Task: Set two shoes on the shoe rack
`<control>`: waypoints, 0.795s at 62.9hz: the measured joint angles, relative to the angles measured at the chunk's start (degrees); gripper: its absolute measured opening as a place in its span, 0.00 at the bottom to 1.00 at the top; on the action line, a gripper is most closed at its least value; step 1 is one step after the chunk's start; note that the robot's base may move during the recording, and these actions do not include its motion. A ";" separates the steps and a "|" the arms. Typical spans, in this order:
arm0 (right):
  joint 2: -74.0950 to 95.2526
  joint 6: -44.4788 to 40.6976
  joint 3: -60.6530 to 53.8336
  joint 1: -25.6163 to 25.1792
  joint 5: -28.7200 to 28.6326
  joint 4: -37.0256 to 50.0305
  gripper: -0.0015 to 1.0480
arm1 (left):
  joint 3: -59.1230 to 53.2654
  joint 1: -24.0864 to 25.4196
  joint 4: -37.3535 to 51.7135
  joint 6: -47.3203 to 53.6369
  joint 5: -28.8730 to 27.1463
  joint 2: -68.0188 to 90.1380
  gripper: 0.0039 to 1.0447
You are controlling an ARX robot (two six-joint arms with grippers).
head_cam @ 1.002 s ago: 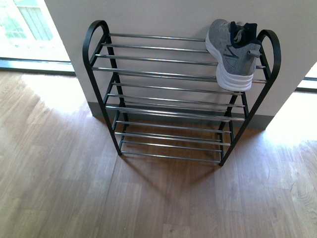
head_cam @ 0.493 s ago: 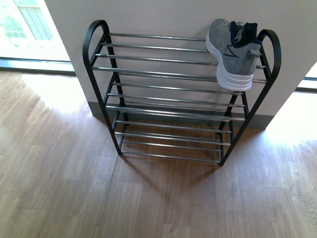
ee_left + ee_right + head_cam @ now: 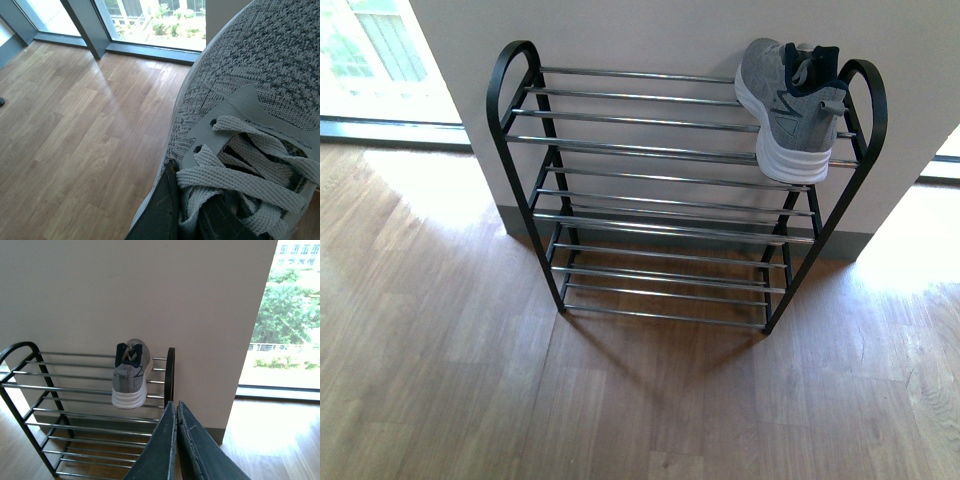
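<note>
The front camera looks steeply down from close above onto a black metal shoe rack with chrome bars [image 3: 660, 180], standing against a pale wall [image 3: 640, 30] on a wooden plank floor [image 3: 440, 380]. The right wrist camera faces the same rack and wall more levelly, from farther back, off its right end. Both views share the grey knit sneaker with a thick white sole [image 3: 785, 100] on the top tier. The left wrist camera sits very close over a second grey knit sneaker [image 3: 250, 65], looking down past it to floorboards and a window [image 3: 150, 15].
</note>
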 joint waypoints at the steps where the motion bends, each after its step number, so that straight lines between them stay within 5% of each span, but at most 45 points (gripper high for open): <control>1: 0.00 0.00 0.00 0.00 0.00 0.00 0.02 | 0.00 0.00 0.00 0.02 0.00 0.00 0.01; 9: 0.00 -0.04 0.00 0.00 0.00 0.00 0.03 | 0.00 0.00 0.00 0.00 -0.02 0.00 0.01; 43: -0.07 -0.04 0.00 -0.07 -0.11 -0.02 0.89 | 0.00 0.07 0.00 0.02 -0.50 0.00 0.01; 50: -0.07 -0.02 0.00 -0.07 -0.11 -0.02 0.91 | 0.00 0.07 0.00 0.00 -0.24 -0.04 0.01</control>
